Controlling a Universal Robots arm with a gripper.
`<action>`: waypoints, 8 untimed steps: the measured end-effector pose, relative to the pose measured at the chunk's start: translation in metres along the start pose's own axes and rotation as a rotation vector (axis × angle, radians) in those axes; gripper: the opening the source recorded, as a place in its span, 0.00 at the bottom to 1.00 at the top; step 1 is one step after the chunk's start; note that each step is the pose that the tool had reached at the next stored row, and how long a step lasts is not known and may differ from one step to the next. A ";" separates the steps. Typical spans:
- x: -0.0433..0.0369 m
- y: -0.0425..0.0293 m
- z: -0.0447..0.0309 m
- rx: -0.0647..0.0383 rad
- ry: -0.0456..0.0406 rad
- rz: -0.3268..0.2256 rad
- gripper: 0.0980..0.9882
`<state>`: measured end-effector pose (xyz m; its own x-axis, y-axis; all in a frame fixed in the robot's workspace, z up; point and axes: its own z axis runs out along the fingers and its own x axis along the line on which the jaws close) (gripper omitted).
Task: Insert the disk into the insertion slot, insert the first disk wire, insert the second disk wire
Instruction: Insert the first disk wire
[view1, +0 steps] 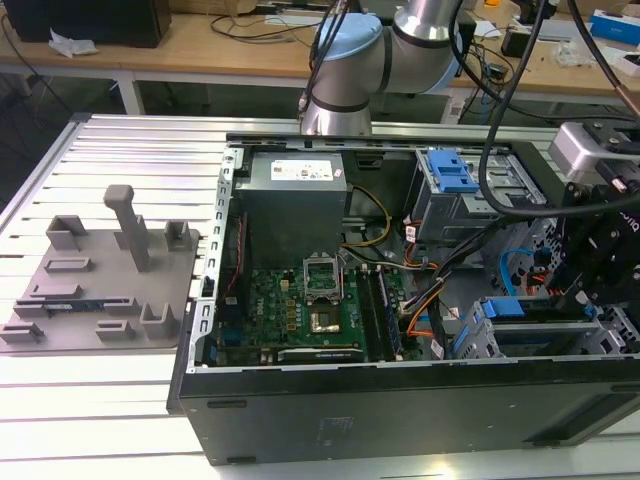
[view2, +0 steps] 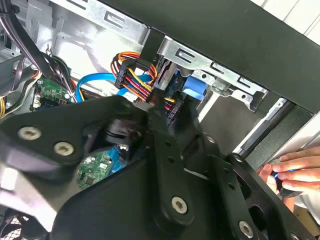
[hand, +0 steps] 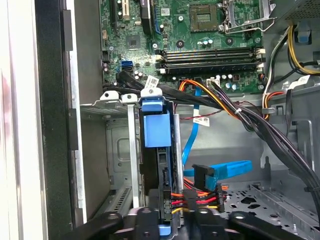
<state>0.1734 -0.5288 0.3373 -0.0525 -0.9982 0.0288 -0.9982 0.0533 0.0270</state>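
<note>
Listing from the exterior view's left: grey fixture tray (view1: 100, 290), lying apart on the table; motherboard (view1: 300, 310), sitting inside the open computer case (view1: 400, 410); the insertion slot (hand: 120, 150), holding the disk (hand: 156, 130) (blue carrier showing). We are finding the gripper (hand: 175, 220) hovering at the disk's connector end beside a disk wire (hand: 195, 197), probably for plugging; its grip we cannot tell.

The arm (view1: 425, 25) is a silver-grey tube with rounded joints (view1: 345, 50) capped in pale blue, and thick black cables (view1: 492, 120) loop away from it. The gripper (hand: 172, 222) is matt black: in the second wrist view, flat linkage plates (view2: 170, 165) pinned with round silver screws (view2: 178, 204)
</note>
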 end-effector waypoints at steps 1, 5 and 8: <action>0.0000 0.0000 -0.0001 0.000 -0.0002 0.000 0.30; 0.0000 0.0005 -0.0159 0.000 0.0005 0.000 0.30; -0.0016 0.0010 -0.0299 0.001 0.0053 0.000 0.30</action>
<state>0.1733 -0.5263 0.3672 -0.0525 -0.9980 0.0342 -0.9982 0.0534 0.0260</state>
